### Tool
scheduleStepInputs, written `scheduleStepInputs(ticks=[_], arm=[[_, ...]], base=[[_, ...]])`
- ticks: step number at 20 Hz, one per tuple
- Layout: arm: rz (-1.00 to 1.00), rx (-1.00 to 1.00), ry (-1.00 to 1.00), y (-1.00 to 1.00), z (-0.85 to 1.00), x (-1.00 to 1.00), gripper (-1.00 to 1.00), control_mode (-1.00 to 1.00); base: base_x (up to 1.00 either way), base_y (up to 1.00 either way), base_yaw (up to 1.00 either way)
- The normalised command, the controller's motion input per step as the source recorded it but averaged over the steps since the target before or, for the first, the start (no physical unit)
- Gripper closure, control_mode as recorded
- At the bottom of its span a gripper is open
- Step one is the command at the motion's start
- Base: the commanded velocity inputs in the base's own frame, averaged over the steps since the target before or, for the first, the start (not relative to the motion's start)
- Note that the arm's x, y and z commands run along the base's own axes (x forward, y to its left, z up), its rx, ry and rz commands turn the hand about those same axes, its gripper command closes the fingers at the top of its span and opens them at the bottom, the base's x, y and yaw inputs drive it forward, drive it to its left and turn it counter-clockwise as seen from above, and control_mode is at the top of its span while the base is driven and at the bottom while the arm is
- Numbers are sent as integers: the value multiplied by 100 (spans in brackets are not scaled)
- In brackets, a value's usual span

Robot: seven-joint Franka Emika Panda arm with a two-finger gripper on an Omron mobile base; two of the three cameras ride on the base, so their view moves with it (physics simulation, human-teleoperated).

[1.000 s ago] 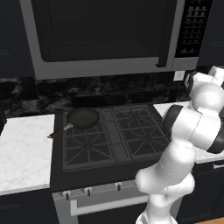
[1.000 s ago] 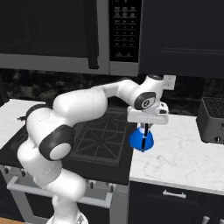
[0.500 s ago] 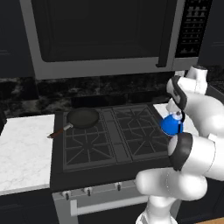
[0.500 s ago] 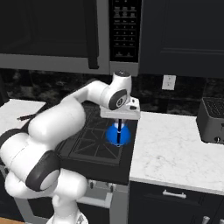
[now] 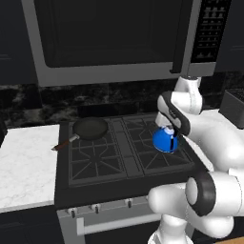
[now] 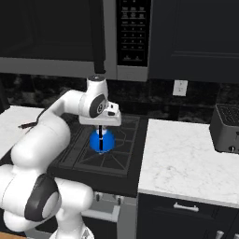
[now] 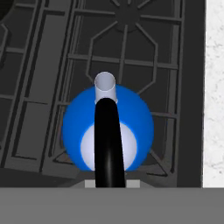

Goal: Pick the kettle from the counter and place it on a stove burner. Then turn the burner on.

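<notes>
The bright blue kettle hangs from its black arched handle in my gripper, which is shut on that handle. It sits over the right front stove burner, close to the grate; whether it touches I cannot tell. In the hand view the kettle is seen from above, pale spout pointing toward the rear right burner. The white marble counter lies just right of the stove.
A black frying pan with a reddish handle rests on the rear left burner. More white counter lies left of the stove. A toaster stands at the far right, a microwave hangs overhead, and knobs line the stove front.
My arm has swung left, carrying the kettle from above the right counter to over the stove's right front burner. The gripper has stayed shut on the handle.
</notes>
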Motion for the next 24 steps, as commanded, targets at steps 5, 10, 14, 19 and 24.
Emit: scheduleStepInputs(ticks=[5, 10, 14, 19, 24], arm=[[0, -1, 0, 100, 0, 0, 100, -100], [1, 0, 0, 100, 0, 2, 100, -100], [4, -1, 0, 100, 0, 4, 100, -100], [6, -1, 0, 100, 0, 9, 100, -100], [0, -2, 3, 61, -18, 13, 100, -100]], base=[[0, 0, 0], [0, 0, 0], [0, 0, 0], [0, 0, 0], [0, 0, 0]])
